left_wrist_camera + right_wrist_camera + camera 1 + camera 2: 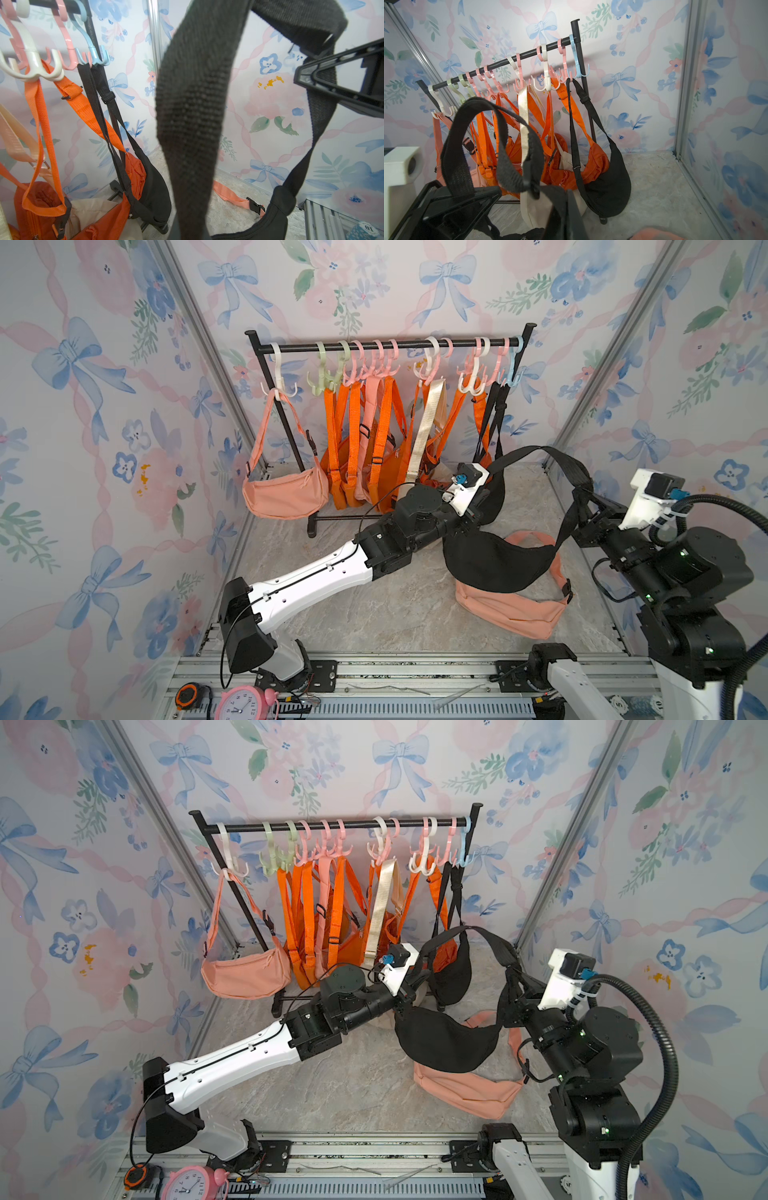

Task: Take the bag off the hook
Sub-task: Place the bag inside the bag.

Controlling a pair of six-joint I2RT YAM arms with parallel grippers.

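Black bag [494,564] strap clamped — left pincer [478,516] outstretched, right pincer [584,506] opposite

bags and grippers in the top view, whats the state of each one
black bag, off the rack, held up
pink bag, lying on the table
hung pink bag, on the rack
hung black bag, on the rack
orange bags, on the rack
left gripper, shut on black bag
right gripper, shut on black bag
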